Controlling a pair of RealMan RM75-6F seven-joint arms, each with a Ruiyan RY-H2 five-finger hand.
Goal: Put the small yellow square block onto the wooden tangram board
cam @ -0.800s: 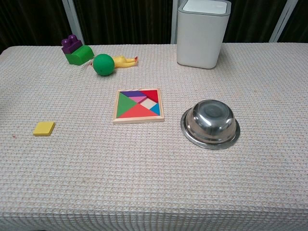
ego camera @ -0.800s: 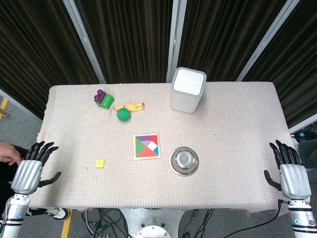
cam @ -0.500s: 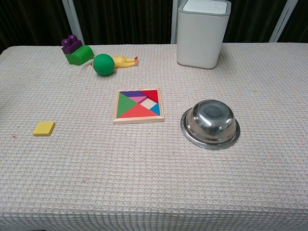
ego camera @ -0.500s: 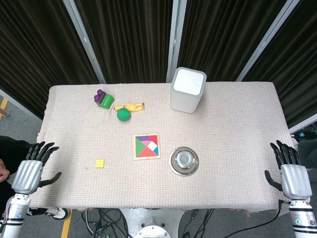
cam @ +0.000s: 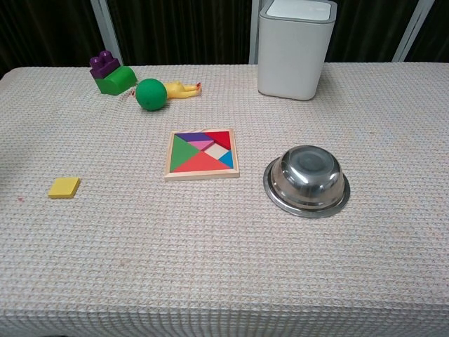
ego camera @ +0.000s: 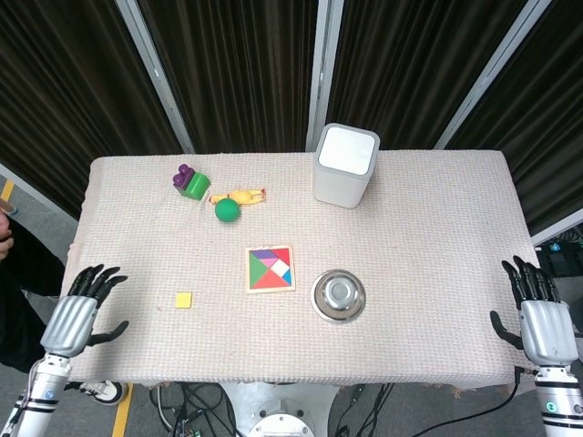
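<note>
The small yellow square block [ego camera: 184, 299] [cam: 64, 187] lies flat on the cloth, left of the wooden tangram board [ego camera: 271, 269] [cam: 202, 154] with its coloured pieces. My left hand [ego camera: 76, 314] hovers at the table's front left corner, fingers spread and empty, well left of the block. At the front right edge my right hand [ego camera: 540, 319] is also spread and empty. Neither hand shows in the chest view.
An upturned steel bowl [ego camera: 339, 295] [cam: 306, 180] sits right of the board. Behind stand a white box [ego camera: 345, 165], a green ball [ego camera: 227, 210], a yellow rubber chicken [ego camera: 243, 196] and a green-purple toy brick [ego camera: 190, 181].
My left hand has shifted right and down, closer to the table's front left corner. The right hand has barely moved. A person's hand at the left edge has withdrawn.
</note>
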